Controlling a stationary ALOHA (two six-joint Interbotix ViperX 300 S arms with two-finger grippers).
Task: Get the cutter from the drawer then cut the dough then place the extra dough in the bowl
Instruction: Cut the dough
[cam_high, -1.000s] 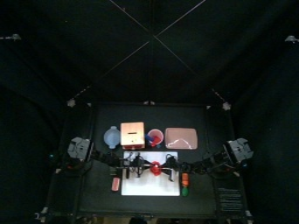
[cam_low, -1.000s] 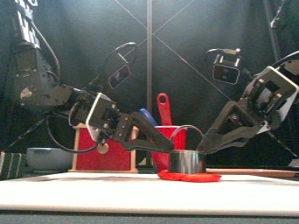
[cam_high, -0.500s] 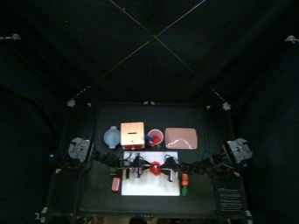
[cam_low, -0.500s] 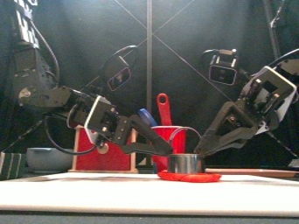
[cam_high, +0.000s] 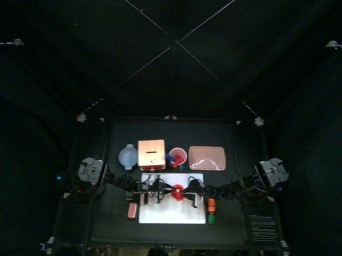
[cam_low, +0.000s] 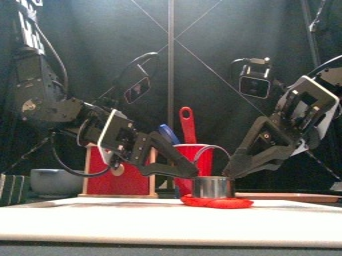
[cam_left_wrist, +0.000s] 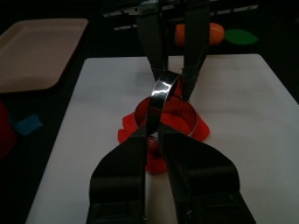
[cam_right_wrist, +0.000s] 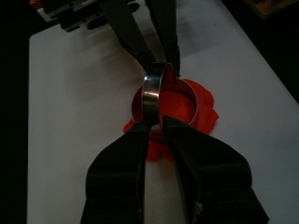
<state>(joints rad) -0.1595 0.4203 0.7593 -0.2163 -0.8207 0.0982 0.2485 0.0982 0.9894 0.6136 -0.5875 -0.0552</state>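
Note:
The round metal cutter (cam_low: 211, 186) stands on the flat red dough (cam_low: 218, 202) on the white cutting board (cam_low: 80, 208). My left gripper (cam_low: 189, 181) reaches in from the left and is shut on the cutter's near rim (cam_left_wrist: 156, 109). My right gripper (cam_low: 233, 179) comes from the right, shut on the opposite rim (cam_right_wrist: 152, 87). In both wrist views the cutter shows as an open ring between the two pairs of jaws, with red dough (cam_left_wrist: 176, 127) (cam_right_wrist: 187, 101) spreading around its base. In the top view both grippers (cam_high: 166, 191) (cam_high: 189, 191) meet over the board (cam_high: 154, 214).
Behind the board stand the blue-grey bowl (cam_high: 128, 155), the wooden box (cam_high: 151, 151) with red drawer front (cam_low: 104, 162), the red cup (cam_high: 177, 156) holding toy knives (cam_low: 187, 122), and the pink tray (cam_high: 209, 157). Small toy foods (cam_high: 210, 208) lie beside the board's right edge.
The left arm has edged slightly lower with the cutter. The right arm has moved slightly down too; the dough stays where it was.

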